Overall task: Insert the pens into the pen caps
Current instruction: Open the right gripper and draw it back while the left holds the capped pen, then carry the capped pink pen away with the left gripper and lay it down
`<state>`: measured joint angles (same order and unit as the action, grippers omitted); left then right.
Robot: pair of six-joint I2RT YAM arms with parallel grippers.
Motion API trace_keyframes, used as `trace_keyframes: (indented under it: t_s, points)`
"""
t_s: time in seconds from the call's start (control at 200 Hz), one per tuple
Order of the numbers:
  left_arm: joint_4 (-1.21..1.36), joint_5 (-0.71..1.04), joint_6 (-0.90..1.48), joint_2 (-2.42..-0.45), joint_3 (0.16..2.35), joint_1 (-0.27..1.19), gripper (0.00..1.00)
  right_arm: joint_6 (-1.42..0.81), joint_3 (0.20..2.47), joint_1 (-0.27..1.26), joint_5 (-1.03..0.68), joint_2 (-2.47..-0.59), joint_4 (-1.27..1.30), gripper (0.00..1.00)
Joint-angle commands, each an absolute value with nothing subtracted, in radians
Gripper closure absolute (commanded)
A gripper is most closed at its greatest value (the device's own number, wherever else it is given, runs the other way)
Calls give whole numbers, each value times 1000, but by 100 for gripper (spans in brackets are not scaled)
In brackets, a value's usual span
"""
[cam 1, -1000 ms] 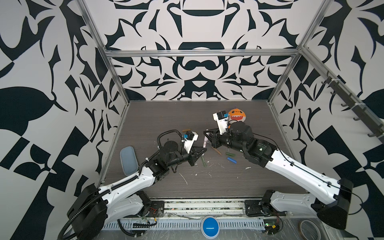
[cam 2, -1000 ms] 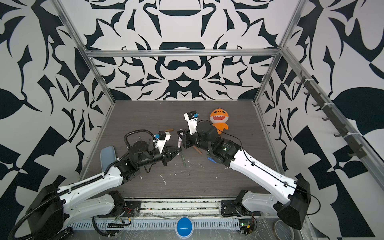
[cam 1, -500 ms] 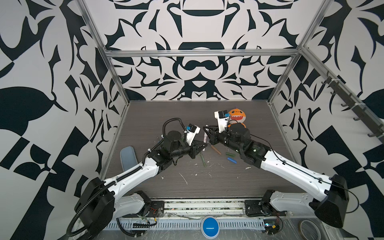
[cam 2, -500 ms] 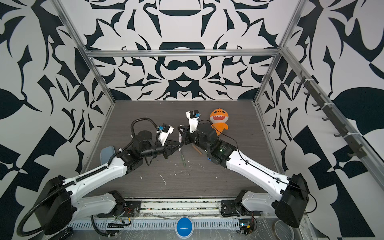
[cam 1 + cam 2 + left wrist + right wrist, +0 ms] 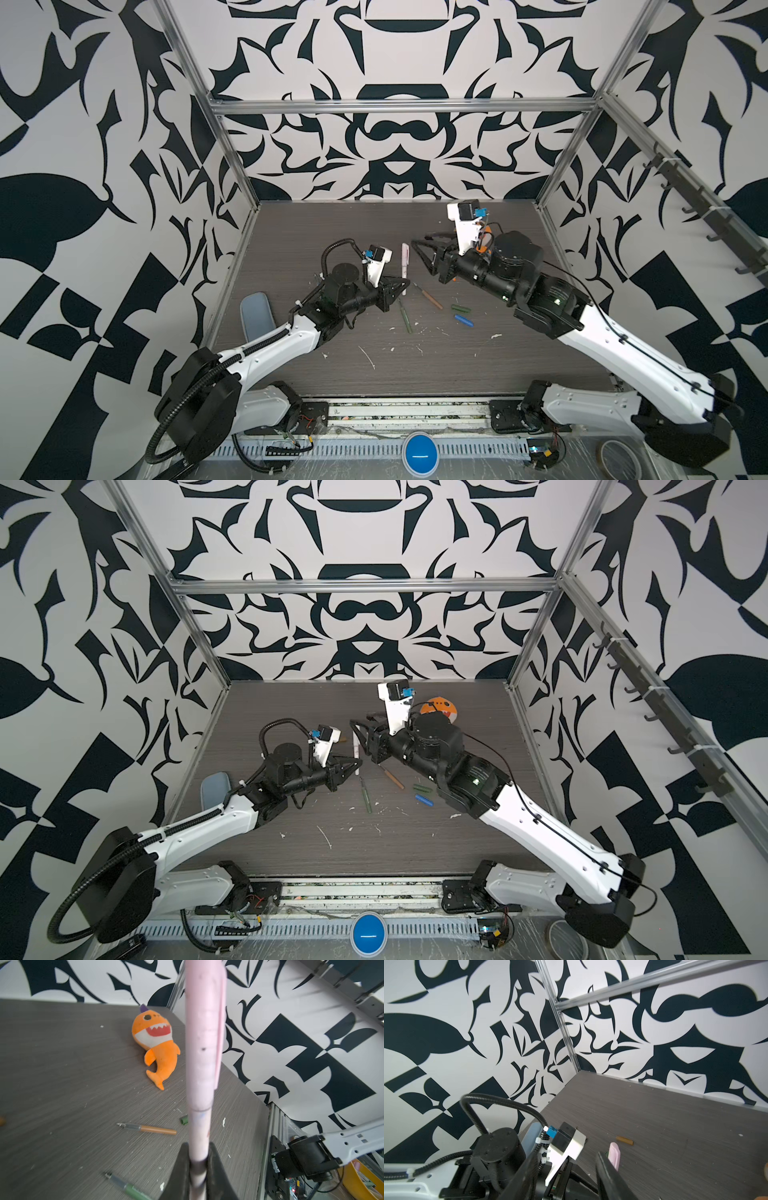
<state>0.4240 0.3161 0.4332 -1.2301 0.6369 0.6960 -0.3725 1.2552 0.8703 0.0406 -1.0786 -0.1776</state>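
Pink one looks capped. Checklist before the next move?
1. pink cap seated on pink pen: ok, seam looks closed in the left wrist view.
2. left gripper shut on the pink pen: ok.
3. right gripper open, nothing between its jaws: ok.
4. orange-brown pen lying free, untouched: ok.
5. mustard cap within the right gripper's reach: cannot tell.

Pens: at least five, two of them mostly hidden behind the left arm. Pink pen (image 5: 404, 268) at centre of frame, orange-brown pen (image 5: 428, 296) and green pen (image 5: 405, 316) just below it.
Caps: five. Green cap (image 5: 460, 308), blue cap (image 5: 463, 320) right of centre; mustard cap (image 5: 624, 1140); pink cap (image 5: 204, 1032) on pink pen; another green cap behind the left gripper.
Shark (image 5: 158, 1043): one.
White scraps (image 5: 368, 357): many, uncounted.
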Motion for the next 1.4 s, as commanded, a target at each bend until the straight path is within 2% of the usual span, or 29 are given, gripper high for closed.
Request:
trace_keyframes:
  t_s: [0.0,0.145,0.32,0.55,0.67,0.86,1.16,1.235,1.395]
  points:
    - [316,201,442,-1216,696,680,100,-349,1164,871,145,-1019,-173,51]
    - [11,75,498,-1283,866,567,100,-363,984,830,236,-982,-166,52]
    - [-309,8,480,-1515,1102,394,100,-454,799,702,174,-1006,-86,52]
    - [-630,-122,339,-1872,1424,358,100,-474,668,628,113,-1073,29,52]
    - [-690,-166,303,-2006,1519,347,100,-453,604,628,130,-1073,93,53]
    - [-755,-170,281,-2145,1647,321,100,-557,481,627,296,-1069,199,53]
    - [-863,-162,236,-2303,1801,310,100,-548,484,627,369,-1064,174,53]
    - [-875,-163,230,-2312,1816,310,91,-545,484,627,372,-1068,173,53]
    - [-885,-165,220,-2295,1821,310,84,-539,489,627,377,-1078,171,53]
